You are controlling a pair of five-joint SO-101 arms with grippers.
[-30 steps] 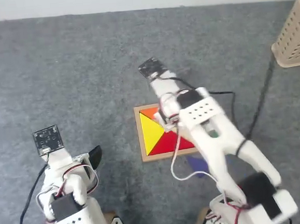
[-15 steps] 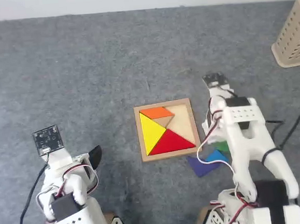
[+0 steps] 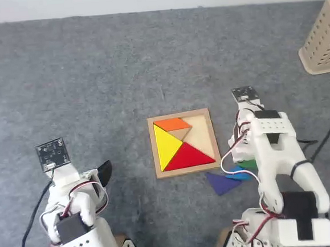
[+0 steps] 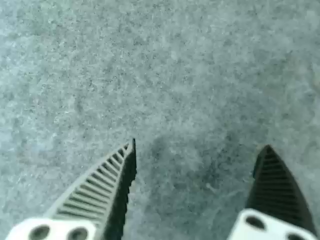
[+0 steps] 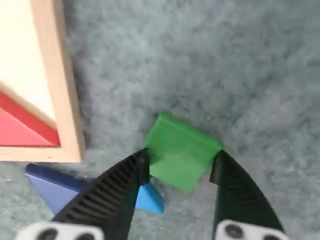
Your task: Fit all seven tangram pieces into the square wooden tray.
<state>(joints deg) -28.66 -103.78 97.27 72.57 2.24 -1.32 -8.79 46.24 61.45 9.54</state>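
The square wooden tray [image 3: 153, 147] lies mid-table with an orange piece [image 3: 172, 124], a yellow triangle [image 3: 165, 146] and a red triangle [image 3: 189, 156] in it; part of its floor [image 3: 200, 135] is bare. Just right of the tray, on the carpet, a green square [image 5: 182, 152] sits between the fingers of my right gripper [image 5: 180, 161], which is open and low around it, its tips close to the piece's sides. A light blue piece [image 5: 149, 197] and a purple piece [image 5: 52, 182] lie beside it. My left gripper [image 4: 197, 150] is open over bare carpet at front left.
The tray's wooden rim [image 5: 60, 90] runs close beside the green square. A beige perforated basket [image 3: 324, 36] stands at the back right edge. A black cable [image 3: 326, 136] trails along the carpet to the right of the right arm [image 3: 272, 143].
The right arm swung off the tray to the right, then settled lower over the green piece. The left arm has kept still.
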